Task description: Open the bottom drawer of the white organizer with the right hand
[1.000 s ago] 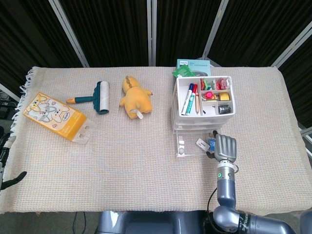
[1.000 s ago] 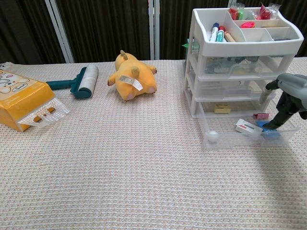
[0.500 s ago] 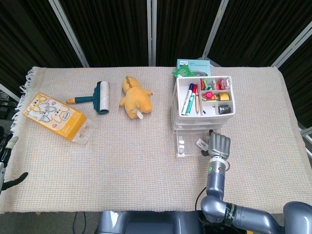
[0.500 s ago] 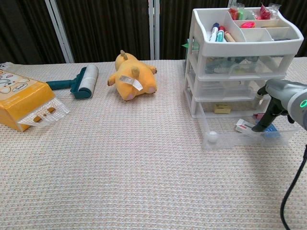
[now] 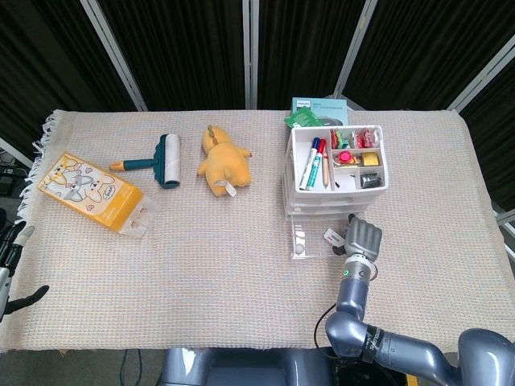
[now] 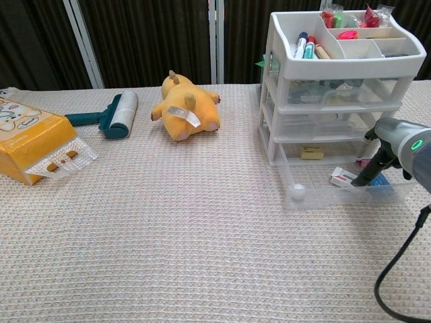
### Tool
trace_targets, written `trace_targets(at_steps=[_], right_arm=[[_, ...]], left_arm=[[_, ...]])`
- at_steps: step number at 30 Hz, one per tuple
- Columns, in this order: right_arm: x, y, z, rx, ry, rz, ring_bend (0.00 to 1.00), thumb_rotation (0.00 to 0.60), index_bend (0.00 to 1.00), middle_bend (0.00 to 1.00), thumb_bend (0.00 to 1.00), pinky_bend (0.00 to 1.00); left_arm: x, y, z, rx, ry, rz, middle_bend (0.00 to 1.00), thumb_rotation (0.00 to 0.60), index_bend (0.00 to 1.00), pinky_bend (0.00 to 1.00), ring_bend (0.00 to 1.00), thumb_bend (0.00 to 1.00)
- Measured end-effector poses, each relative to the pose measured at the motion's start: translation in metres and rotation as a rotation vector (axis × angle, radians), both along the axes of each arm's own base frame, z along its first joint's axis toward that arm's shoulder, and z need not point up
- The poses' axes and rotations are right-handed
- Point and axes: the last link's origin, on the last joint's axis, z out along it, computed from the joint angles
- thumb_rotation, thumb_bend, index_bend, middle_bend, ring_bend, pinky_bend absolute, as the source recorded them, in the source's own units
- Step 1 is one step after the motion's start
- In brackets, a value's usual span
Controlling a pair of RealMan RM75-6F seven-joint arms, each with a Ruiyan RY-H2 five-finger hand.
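The white organizer [image 6: 340, 81] is set at the far right of the cloth-covered table [image 6: 168, 235], and its bottom drawer [image 6: 343, 192] — a clear tray with a small white ball inside at the front left — is seen pulled well out from the frame, its front edge standing clear of the two drawers above. The opening itself is judged to be largely done; what is left, at most, is a little more travel if full extension is wanted, and the hand being drawn away from the drawer. The right hand [image 5: 363, 238] is placed over the right part of the open drawer, and in the chest view its dark fingers [image 6: 369, 172] are reached down inside the tray, close to the small packets [image 6: 343, 178] lying there. Whether the inner wall of the drawer is hooked or merely touched cannot be told — the fingers look curled downward, yet nothing is plainly gripped. The left hand [image 5: 12, 265] is held raised at the left table edge, with its fingers apart and nothing in them. Further left on the cloth are a yellow plush toy [image 6: 187, 106], a lint roller [image 6: 111, 114] and an orange box [image 6: 30, 138], all well apart from the organizer.
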Motion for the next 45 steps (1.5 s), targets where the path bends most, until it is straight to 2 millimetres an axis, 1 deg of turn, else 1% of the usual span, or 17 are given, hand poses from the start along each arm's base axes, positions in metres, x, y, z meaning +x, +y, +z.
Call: trace_targets(at_steps=[4,7,16,23,29,36,45], right_arm=[[0.003,-0.001,-0.001,-0.01,-0.046,-0.011,0.96,0.6,0.29,0.96,0.09,0.72],[0.004,0.0,-0.003,-0.004,-0.062,-0.02,0.96,0.6,0.28,0.96,0.09,0.71],[0.005,-0.004,-0.008,0.001,-0.068,-0.04,0.96,0.6,0.28,0.96,0.09,0.72],[0.001,-0.009,-0.008,-0.004,-0.055,-0.07,0.96,0.6,0.28,0.96,0.09,0.71],[-0.004,-0.01,-0.01,-0.001,-0.035,-0.088,0.96,0.6,0.32,0.96,0.09,0.71],[-0.007,-0.01,-0.011,0.001,-0.008,-0.093,0.96,0.6,0.41,0.96,0.09,0.71],[-0.008,-0.009,-0.013,0.004,-0.005,-0.09,0.96,0.6,0.45,0.96,0.09,0.71]], left_arm=[[-0.001,0.001,0.0,-0.005,-0.004,0.001,0.0,0.6,0.0,0.0,0.0,0.1],[-0.001,0.001,0.001,-0.006,-0.009,-0.002,0.0,0.6,0.0,0.0,0.0,0.1],[-0.001,0.002,0.003,-0.008,-0.018,-0.003,0.0,0.6,0.0,0.0,0.0,0.1],[-0.002,0.002,0.003,-0.01,-0.022,-0.002,0.0,0.6,0.0,0.0,0.0,0.1],[-0.002,0.002,0.004,-0.01,-0.022,-0.003,0.0,0.6,0.0,0.0,0.0,0.1],[-0.002,0.002,0.003,-0.013,-0.021,-0.001,0.0,0.6,0.0,0.0,0.0,0.1],[-0.002,0.002,0.004,-0.014,-0.023,0.001,0.0,0.6,0.0,0.0,0.0,0.1]])
